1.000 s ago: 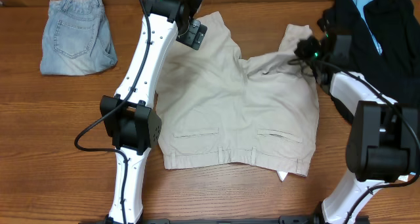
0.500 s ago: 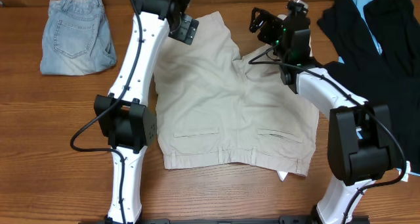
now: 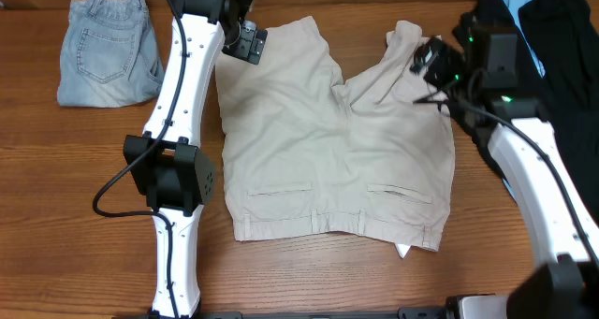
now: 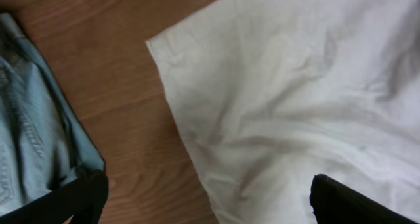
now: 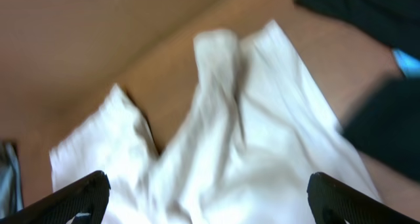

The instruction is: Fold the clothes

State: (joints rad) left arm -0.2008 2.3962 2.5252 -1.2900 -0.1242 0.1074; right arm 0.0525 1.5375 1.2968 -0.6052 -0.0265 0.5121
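The clothes, a beige pair of shorts [image 3: 328, 141], lie flat mid-table with the waistband toward the front and a white tag [image 3: 402, 251] at the front right. My left gripper [image 3: 245, 40] hovers open over the left leg's outer hem. In the left wrist view the cloth [image 4: 282, 106] spreads below the left gripper [image 4: 210, 204], whose fingers [image 4: 348, 201] hold nothing. My right gripper [image 3: 429, 62] hangs open above the right leg, whose hem [image 3: 407, 36] lies rumpled. The right wrist view is blurred: shorts [image 5: 249, 138] fill the space under the empty right gripper [image 5: 210, 207].
Folded light-blue denim shorts [image 3: 108, 48] lie at the back left, showing close beside the left finger as denim [image 4: 26, 138]. Black garments with blue trim [image 3: 552, 48] are piled at the back right, close to the right arm. Bare wood [image 3: 56, 225] runs along the front.
The right gripper has opened, swung left over the shorts and back right; the right leg's hem now lies loose and rumpled. The left gripper drifted a little left.
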